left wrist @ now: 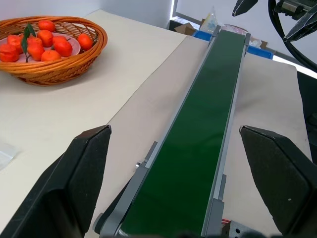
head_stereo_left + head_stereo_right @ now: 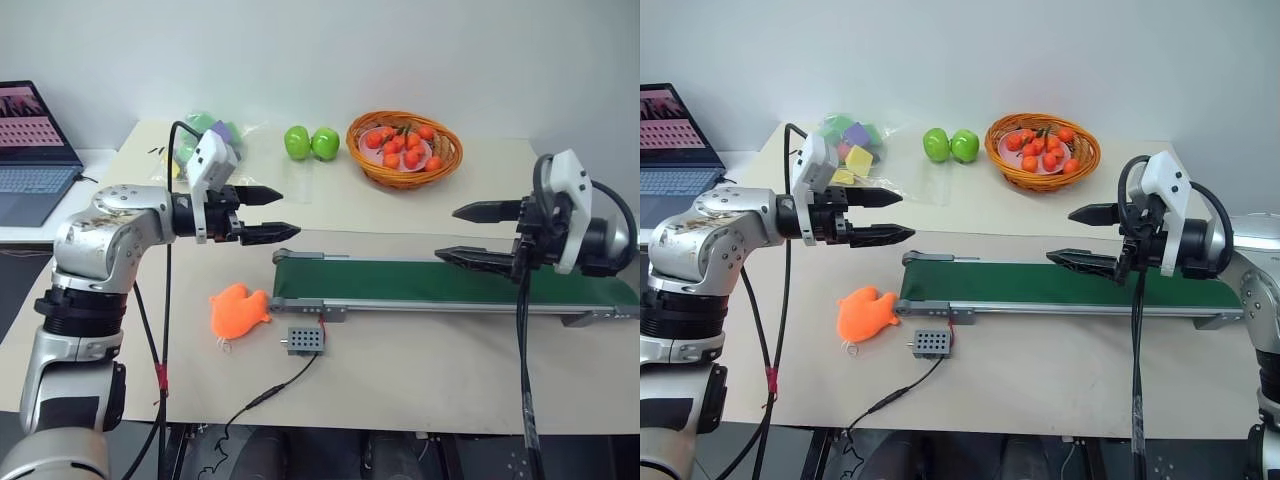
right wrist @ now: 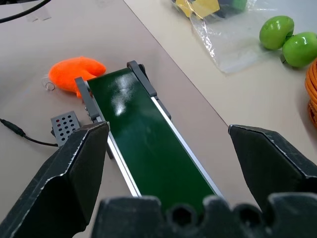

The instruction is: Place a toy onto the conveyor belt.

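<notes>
A pale beige surface (image 2: 420,370) stands against a plain white wall, with an open laptop (image 2: 35,150) on a lower desk at the far left.

Left to right: a bag of foam blocks (image 2: 845,145) lies at the back left. The left gripper (image 2: 262,213) hangs above the surface with its jaws wide and nothing between them. Below and slightly nearer the robot lies the toy (image 2: 238,310), resting on the surface just beside the left end of the conveyor belt (image 2: 400,282) and not on it. A small grey perforated box (image 2: 305,340) with a cable sits just beside the toy (a snag risk). Two green fruits (image 2: 310,143) and a basket of small orange fruits (image 2: 404,147) stand at the back. The right gripper (image 2: 478,233) is raised over the belt's right half, jaws wide, empty.

Assessment: the grasp is not yet begun. The left gripper is the nearer one and should descend onto the toy's thick middle, clear of the box and the belt frame. The toy looks soft, so a firm closure is advised. Then lift above the frame edge, and release over the green belt's centre line.
</notes>
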You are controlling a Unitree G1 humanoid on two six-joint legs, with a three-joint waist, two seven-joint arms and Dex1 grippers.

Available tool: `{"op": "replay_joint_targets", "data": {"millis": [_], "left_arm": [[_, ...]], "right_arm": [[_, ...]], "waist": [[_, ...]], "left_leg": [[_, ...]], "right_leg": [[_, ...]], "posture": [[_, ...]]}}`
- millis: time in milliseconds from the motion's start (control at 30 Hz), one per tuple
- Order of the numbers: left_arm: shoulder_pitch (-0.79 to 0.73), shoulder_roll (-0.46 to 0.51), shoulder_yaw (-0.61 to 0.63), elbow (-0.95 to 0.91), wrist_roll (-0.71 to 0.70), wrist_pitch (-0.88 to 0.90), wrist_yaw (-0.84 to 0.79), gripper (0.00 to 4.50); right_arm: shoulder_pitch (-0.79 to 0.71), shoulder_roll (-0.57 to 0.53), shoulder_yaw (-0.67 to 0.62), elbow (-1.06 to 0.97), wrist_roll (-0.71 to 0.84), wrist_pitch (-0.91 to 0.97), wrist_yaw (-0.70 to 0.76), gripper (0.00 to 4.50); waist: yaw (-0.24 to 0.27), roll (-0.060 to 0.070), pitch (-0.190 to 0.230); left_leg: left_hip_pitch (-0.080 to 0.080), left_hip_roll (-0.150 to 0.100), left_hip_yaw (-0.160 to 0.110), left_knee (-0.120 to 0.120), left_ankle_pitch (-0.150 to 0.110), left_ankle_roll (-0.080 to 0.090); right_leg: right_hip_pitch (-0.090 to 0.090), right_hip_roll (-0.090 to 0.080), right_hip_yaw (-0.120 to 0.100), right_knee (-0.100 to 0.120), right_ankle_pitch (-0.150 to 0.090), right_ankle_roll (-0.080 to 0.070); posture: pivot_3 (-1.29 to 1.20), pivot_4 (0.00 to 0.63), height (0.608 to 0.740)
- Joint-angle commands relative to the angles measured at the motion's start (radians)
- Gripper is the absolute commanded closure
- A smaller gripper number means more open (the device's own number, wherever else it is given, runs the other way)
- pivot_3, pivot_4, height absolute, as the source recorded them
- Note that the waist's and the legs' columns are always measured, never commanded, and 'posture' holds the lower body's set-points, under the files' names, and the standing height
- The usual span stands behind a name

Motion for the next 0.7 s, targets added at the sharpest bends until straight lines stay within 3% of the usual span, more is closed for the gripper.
{"op": "replay_joint_targets", "data": {"millis": [33, 167, 333, 500, 700], "left_arm": [[-0.015, 0.011, 0.02, -0.018, -0.004, -0.009, 0.002, 0.08], [-0.026, 0.008, 0.118, 0.033, -0.079, 0.09, 0.046, 0.08], [0.018, 0.084, 0.248, 0.103, -0.195, 0.272, 0.035, 0.08], [0.11, 0.178, 0.368, 0.258, -0.253, 0.46, 0.052, 0.08], [0.243, 0.203, 0.499, 0.401, -0.313, 0.708, 0.097, 0.08]], "right_arm": [[-0.005, -0.002, -0.021, -0.023, 0.005, -0.01, -0.004, 0.0], [-0.016, 0.004, -0.008, -0.013, 0.0, -0.012, -0.004, 0.0], [-0.027, 0.011, 0.008, -0.003, -0.001, -0.015, 0.003, 0.0], [-0.03, 0.024, 0.026, 0.004, 0.002, -0.013, 0.015, 0.0], [-0.04, 0.039, 0.047, 0.012, -0.002, -0.016, 0.019, 0.0]], "waist": [[0.0, 0.0, 0.0], [0.0, 0.0, 0.0], [-0.015, 0.0, 0.0], [-0.024, 0.0, 0.0], [-0.022, 0.0, 0.0]], "left_leg": [[0.0, 0.0, 0.0, 0.0, 0.0, 0.0], [0.0, 0.0, 0.0, 0.0, 0.0, 0.0], [0.0, 0.0, 0.0, 0.0, 0.0, 0.0], [0.002, 0.0, 0.0, -0.001, 0.0, 0.0], [0.002, 0.0, 0.0, -0.001, 0.0, 0.0]], "right_leg": [[0.0, 0.0, 0.0, 0.0, 0.0, 0.0], [0.0, 0.0, 0.0, 0.0, 0.0, 0.0], [-0.001, 0.0, 0.0, 0.0, 0.0, 0.0], [0.0, 0.0, 0.001, 0.001, 0.0, 0.0], [0.0, 0.0, 0.001, 0.001, 0.0, 0.0]], "posture": [[0.0, 0.15, 0.738], [0.0, 0.15, 0.738], [0.0, 0.15, 0.738], [0.0, 0.15, 0.738], [0.0, 0.15, 0.738]]}}
